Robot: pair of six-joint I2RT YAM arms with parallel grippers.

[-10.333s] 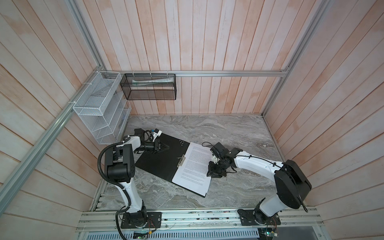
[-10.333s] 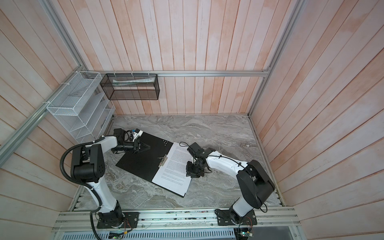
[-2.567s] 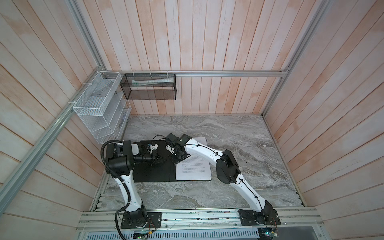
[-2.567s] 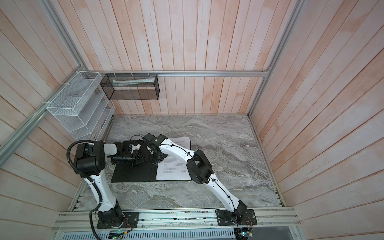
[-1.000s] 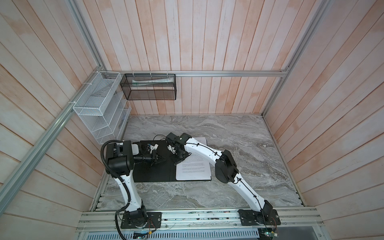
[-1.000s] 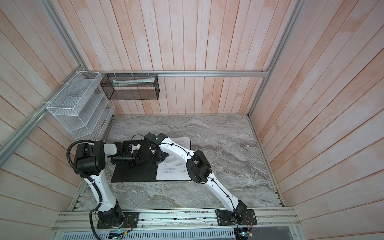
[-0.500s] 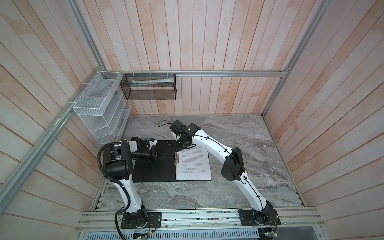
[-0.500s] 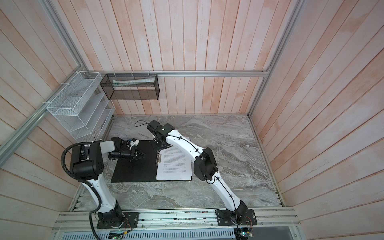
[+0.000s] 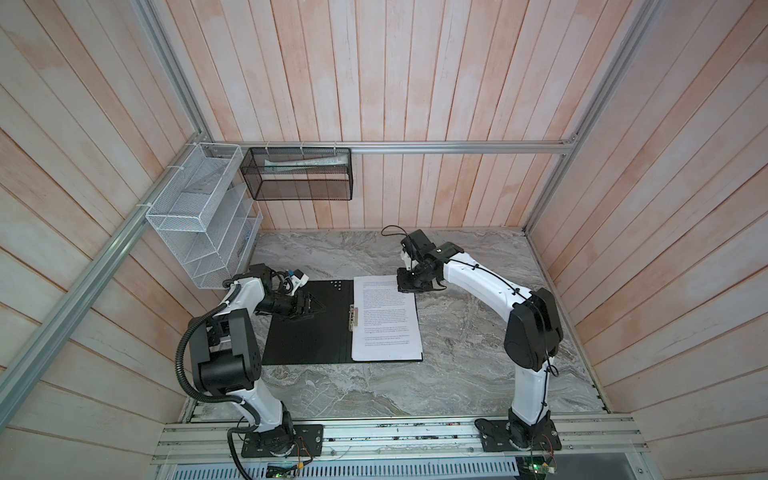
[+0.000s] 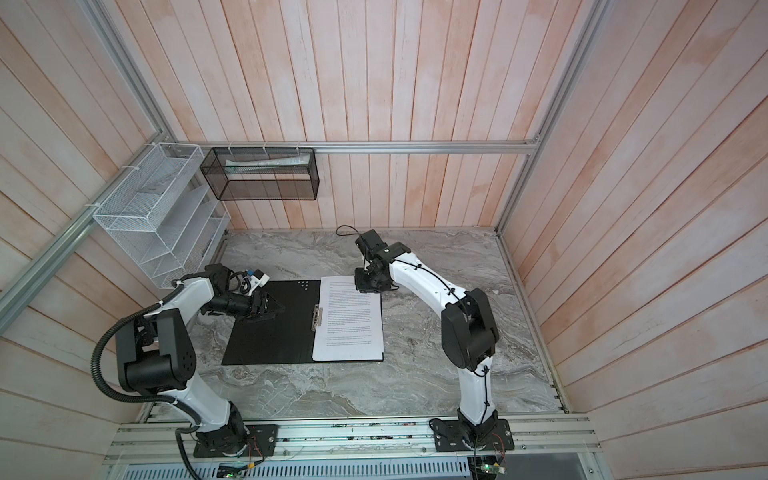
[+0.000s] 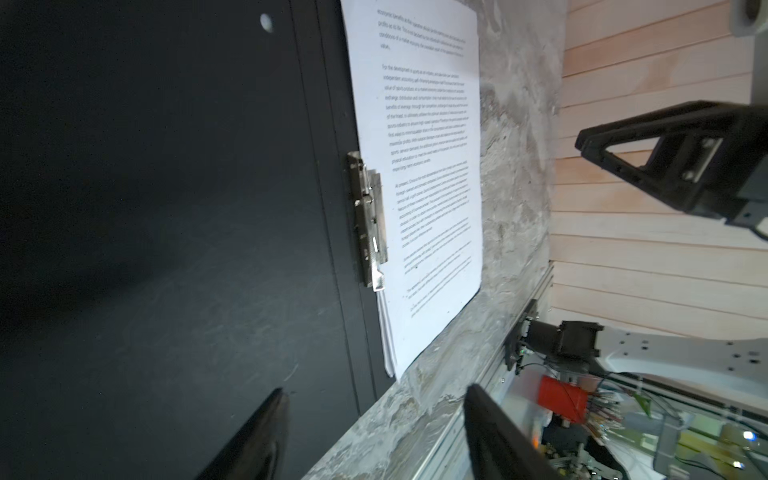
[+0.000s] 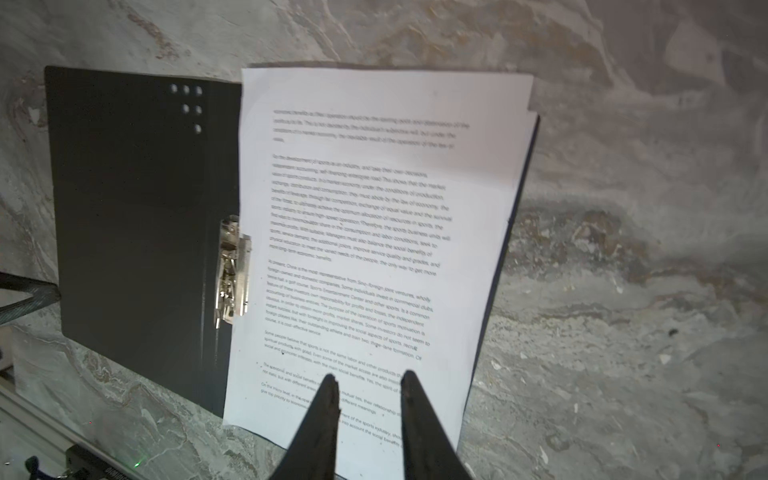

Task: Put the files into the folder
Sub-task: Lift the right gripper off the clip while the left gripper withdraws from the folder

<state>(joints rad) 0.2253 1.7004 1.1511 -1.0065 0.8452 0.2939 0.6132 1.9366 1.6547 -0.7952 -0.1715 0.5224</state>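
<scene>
Files (image 12: 365, 232): white printed sheets lying flat on right half of open folder (image 9: 307, 332), stack kinda fanned at one corner. Right gripper (image 12: 370, 376) over their far right corner, tapered black fingers parted a bit, nothing between; touching paper or not, can't tell tbh. Left gripper (image 11: 374, 388) spread wide, empty, low over matte black left flap. Shiny metal spine clip (image 12: 232, 270) along sheets' inner edge. Folder's right half mostly hidden under paper. Grey marble table (image 9: 457, 332) open to right and front.
</scene>
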